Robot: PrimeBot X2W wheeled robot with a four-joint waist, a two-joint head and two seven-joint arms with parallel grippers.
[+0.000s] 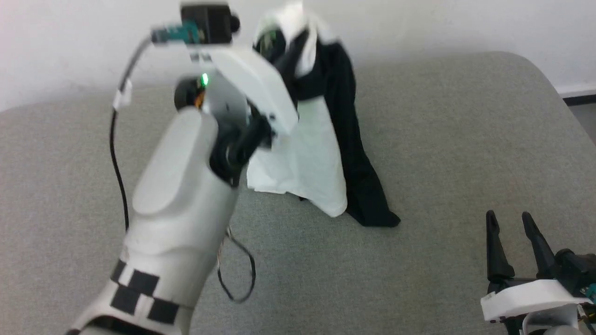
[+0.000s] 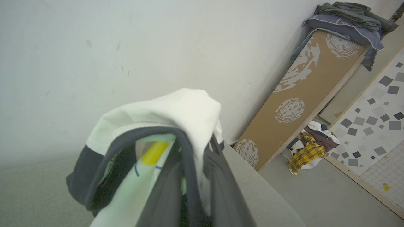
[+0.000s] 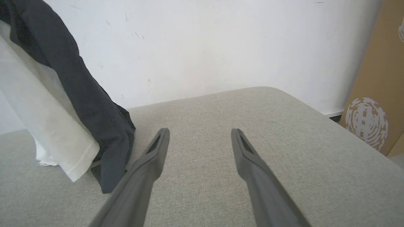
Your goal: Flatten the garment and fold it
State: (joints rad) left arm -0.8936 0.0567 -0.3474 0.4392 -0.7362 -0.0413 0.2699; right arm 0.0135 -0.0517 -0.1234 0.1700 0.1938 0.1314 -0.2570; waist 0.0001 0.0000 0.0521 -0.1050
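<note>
While the left gripper point(image 1: 277, 46) stands raised above the table's point(image 1: 419, 139) far half, jaws clamped on a bunch of the garment point(image 1: 307, 153), the cloth hangs from it in a loose cone. The white body and 1 black sleeve point(image 1: 354, 153) drape down, and the lowest ends reach the table's grey cover near its middle. The garment is bunched, not flat.

Left wrist view: white cloth and the black collar point(image 2: 104, 157) wrap over the fingers point(image 2: 164, 201), hiding the tips. A yellow-and-blue print point(image 2: 154, 151) shows inside the fold.

In the way: the left forearm point(image 1: 181, 209) and its wrist housing point(image 1: 251, 79) cover the garment's left side in the head view, so that edge cannot be read. A black cable point(image 1: 116, 153) runs from the wrist down over the table's near left part.

The right gripper point(image 1: 508, 218) sits low over the table's near right corner, its 2 fingers spread wide and empty, well apart from the garment. Its wrist view shows bare grey cover under the tips.

Around the table: a white wall point(image 2: 126, 47) stands behind the far edge. Beyond the table's far right corner, a brown board point(image 2: 300, 104) with white round prints leans on that wall, with folded cloths point(image 2: 347, 19) piled on top. On the floor point(image 2: 315, 195) past the table lies a heap of clothes point(image 2: 311, 148), 1 of them yellow plaid. A panel point(image 2: 372, 119) with grey squares stands further out from the table.
</note>
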